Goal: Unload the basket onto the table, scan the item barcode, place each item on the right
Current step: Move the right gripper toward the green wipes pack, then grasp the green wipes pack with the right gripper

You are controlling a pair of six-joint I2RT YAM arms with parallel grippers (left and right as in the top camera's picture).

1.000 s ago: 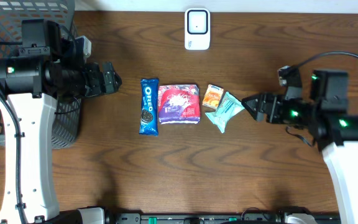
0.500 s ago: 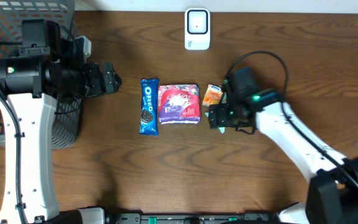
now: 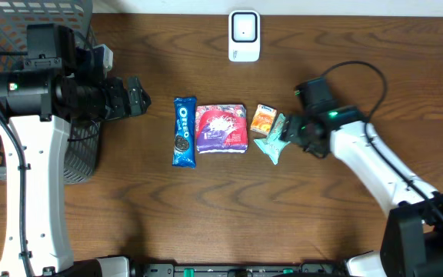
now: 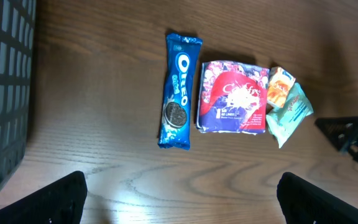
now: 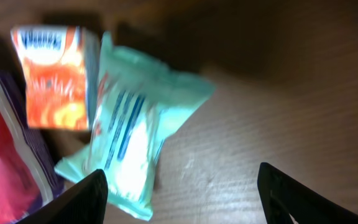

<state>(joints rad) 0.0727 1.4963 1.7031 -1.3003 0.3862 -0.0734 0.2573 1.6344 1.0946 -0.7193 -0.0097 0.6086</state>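
We are over the worktop (image 3: pixel 206 223), and 4 snack items lie in a row across its middle. On the left arm's side is a blue biscuit pack (image 3: pixel 184 131). Just beside it sits a purple and red packet (image 3: pixel 221 128), then a small orange packet (image 3: pixel 263 119). Last in line, right against the orange one, is the green packet (image 3: pixel 276 141). It lies flat on the wood and tilted.

The right hand (image 3: pixel 289 135) is down at that green packet, at the edge that faces the right arm. From the right wrist we see its 2 fingers (image 5: pixel 86 199) standing apart. The packet's near corner lies close by one of them, and bare wood fills most of the gap. Nothing is clamped. Whether that finger touches the wrapper, we cannot tell.

The white scanner (image 3: pixel 244 35) stands at the far edge of the worktop, well apart from the row and from both arms.

On the other side, the left hand (image 3: pixel 138 97) hangs beside the dark mesh basket (image 3: pixel 6 23), pointing towards the biscuit pack but well clear of it. Its wrist view shows the fingers spread wide with nothing between them, and all 4 items lie in plain sight beyond.
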